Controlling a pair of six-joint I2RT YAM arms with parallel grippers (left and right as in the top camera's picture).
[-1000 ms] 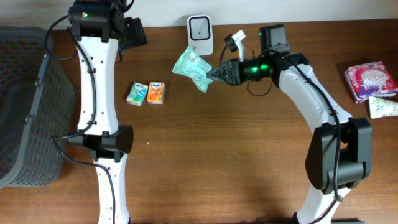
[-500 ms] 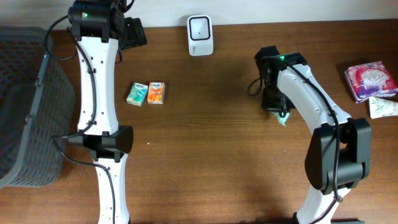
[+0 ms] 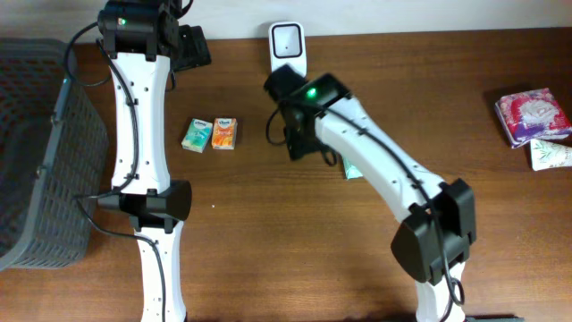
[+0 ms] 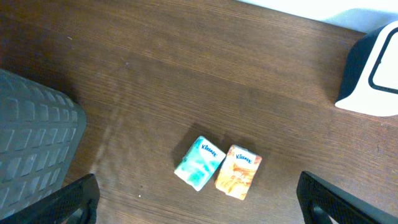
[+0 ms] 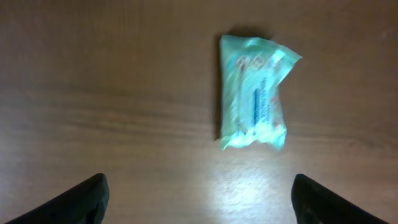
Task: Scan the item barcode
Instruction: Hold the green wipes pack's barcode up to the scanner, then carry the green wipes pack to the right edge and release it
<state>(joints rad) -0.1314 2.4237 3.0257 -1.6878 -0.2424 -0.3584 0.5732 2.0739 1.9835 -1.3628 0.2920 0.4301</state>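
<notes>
While the right arm [image 3: 375, 165] is extended diagonally, its gripper [image 5: 199, 198] is spread wide, empty; the packet [image 5: 255, 93] is aligned lengthwise ahead.

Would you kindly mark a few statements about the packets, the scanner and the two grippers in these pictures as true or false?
1. The right gripper is clamped on the green packet. False: its jaws are open and the packet lies flat on the table, clear of the fingers.
2. A teal tissue pack and an orange tissue pack lie side by side. True.
3. The scanner stands inside the basket. False: it stands on the table near its far edge, and the basket is off beside the left arm.
4. The left gripper is open, with nothing between its fingers. True.
</notes>
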